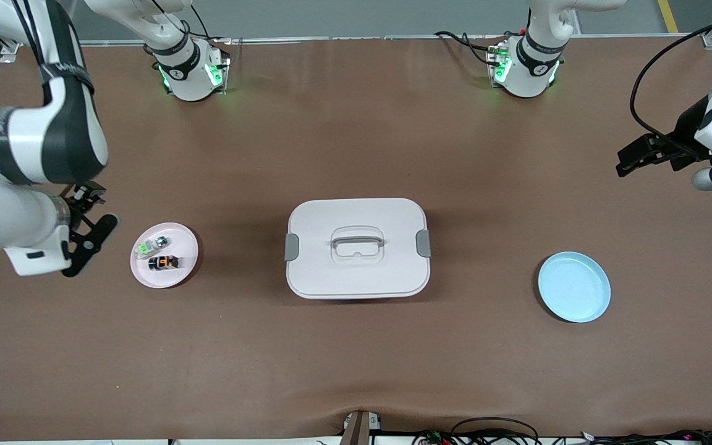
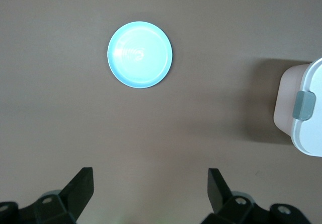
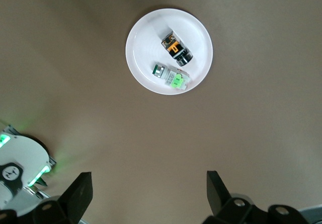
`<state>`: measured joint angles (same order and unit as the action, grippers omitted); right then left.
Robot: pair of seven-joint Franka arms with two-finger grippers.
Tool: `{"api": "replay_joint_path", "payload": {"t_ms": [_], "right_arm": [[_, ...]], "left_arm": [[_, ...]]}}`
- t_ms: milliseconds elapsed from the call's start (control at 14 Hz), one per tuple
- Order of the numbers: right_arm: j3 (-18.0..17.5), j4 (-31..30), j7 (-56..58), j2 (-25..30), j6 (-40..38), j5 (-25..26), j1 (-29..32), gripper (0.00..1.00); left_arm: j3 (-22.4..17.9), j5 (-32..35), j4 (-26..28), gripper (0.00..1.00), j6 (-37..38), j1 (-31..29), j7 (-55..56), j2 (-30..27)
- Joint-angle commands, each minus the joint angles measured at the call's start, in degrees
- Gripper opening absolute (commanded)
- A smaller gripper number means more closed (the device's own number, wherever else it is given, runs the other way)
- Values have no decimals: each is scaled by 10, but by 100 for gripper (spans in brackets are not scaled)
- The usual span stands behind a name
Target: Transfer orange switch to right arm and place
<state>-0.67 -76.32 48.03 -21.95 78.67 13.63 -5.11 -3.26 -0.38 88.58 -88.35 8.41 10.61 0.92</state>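
Brown matting covers the table from edge to edge, creased slightly along the edge nearest the front camera, where a clutch of cables shows. Along the top of the front view runs a strip of grey floor, with both arm bases glowing green.

A pale pink plate lies toward the right arm's end of the table. On it rests the orange switch, and touching or just beside it, farther from the front camera, sits a green-and-clear component. A white lidded box with grey latches and a recessed handle occupies the middle of the table. A light blue plate lies toward the left arm's end.

The right gripper hangs beside the pink plate over bare matting at the right arm's end, fingers spread apart and holding nothing. The left gripper waits over the left arm's end of the table, fingers likewise apart and empty, with the blue plate in its wrist view.
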Motion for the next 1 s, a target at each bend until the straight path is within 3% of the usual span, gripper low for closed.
{"api": "replay_joint_path", "payload": {"t_ms": [0, 286, 571, 929], "right_arm": [[-2, -2, -48, 25, -12, -12, 11, 100], [-8, -4, -233, 45, -12, -44, 6, 100], [-7, 6, -324, 53, -12, -53, 5, 100], [-2, 84, -505, 57, -27, -60, 6, 100]], "left_arm": [[0, 19, 8, 100, 16, 0, -25, -27], [5, 35, 33, 100, 4, 2, -47, -52], [25, 33, 40, 100, -9, 6, -72, -58], [29, 25, 55, 100, -2, 3, -67, -75]]}}
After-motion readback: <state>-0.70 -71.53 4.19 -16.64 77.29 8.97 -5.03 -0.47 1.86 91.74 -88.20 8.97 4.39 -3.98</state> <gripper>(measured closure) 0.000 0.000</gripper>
